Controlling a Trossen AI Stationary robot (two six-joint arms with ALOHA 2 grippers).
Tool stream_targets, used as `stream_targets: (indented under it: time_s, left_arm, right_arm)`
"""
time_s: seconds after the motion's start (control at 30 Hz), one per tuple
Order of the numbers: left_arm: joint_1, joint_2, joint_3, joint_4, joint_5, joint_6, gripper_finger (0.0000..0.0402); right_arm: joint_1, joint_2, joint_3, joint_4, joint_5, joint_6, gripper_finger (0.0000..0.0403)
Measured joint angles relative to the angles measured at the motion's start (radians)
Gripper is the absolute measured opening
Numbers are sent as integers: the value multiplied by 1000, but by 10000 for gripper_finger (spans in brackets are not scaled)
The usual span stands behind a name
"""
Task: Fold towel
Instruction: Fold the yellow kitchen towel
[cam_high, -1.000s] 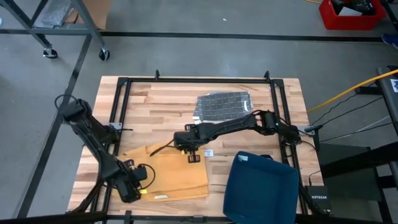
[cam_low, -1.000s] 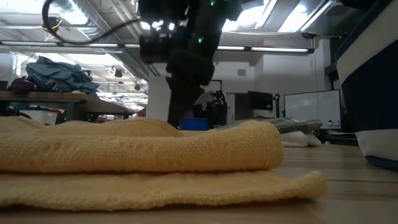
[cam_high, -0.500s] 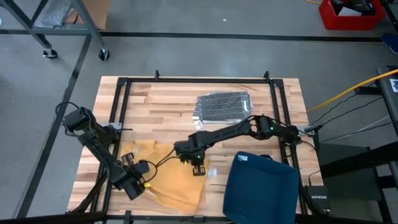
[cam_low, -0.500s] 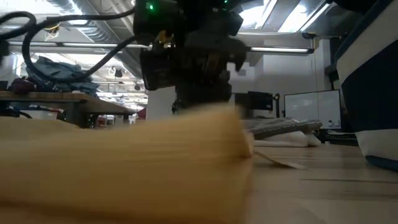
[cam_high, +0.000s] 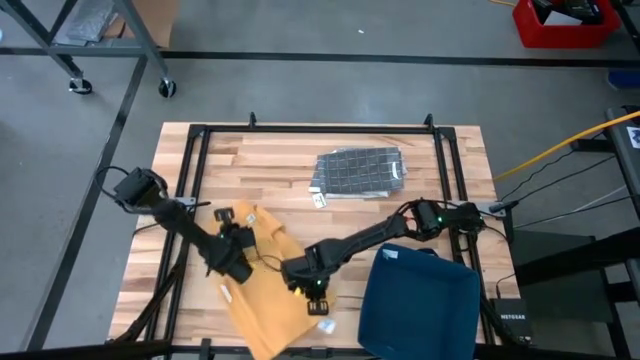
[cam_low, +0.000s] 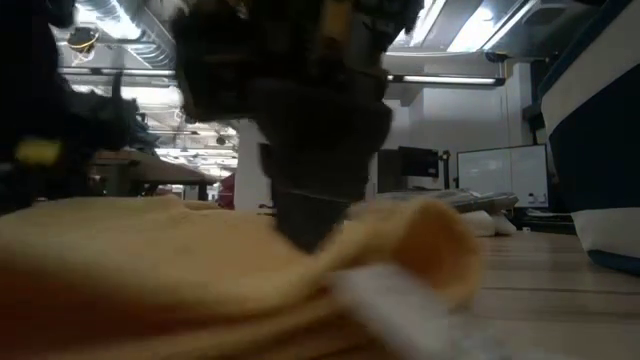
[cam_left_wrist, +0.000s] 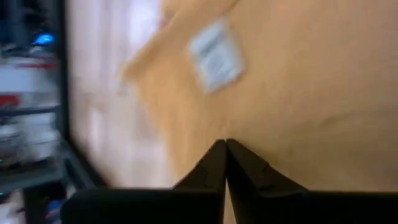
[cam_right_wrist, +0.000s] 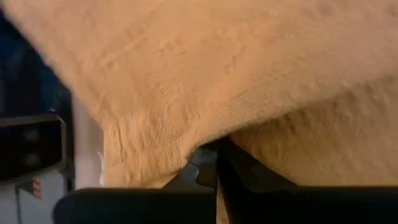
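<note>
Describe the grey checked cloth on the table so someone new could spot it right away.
Start at the wooden table and look to its far middle, past both arms. The grey checked cloth lies flat there, alone; unlike the yellow towel, no gripper touches it.

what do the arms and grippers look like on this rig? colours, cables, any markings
Both arms are dark, near-black, built of slim jointed links. The left arm has loose black cable looping near its wrist and a small yellow patch by the left gripper. The right arm shows a small green light near its far joint. Each gripper, including the right gripper, ends in two flat, dark, tapered fingers.
</note>
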Motion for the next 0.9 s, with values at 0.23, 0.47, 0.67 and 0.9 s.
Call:
stream_targets:
  time_s: [0.23, 0.47, 0.67, 0.9]
  left_arm:
    - [172, -4, -97, 53, -99, 8, 1]
    - [186, -110, -56, -98, -113, -113, 1]
    - [133, -310, 28, -176, -90, -103, 2]
    - [73, -530, 71, -151, 284, 49, 3]
  right_arm:
    - [30, 3, -2, 175, 167, 17, 16]
    - [6, -1, -1, 157, 159, 90, 6]
    - [-25, -49, -2, 150, 146, 83, 8]
    - [-43, -139, 0, 99, 237, -26, 5]
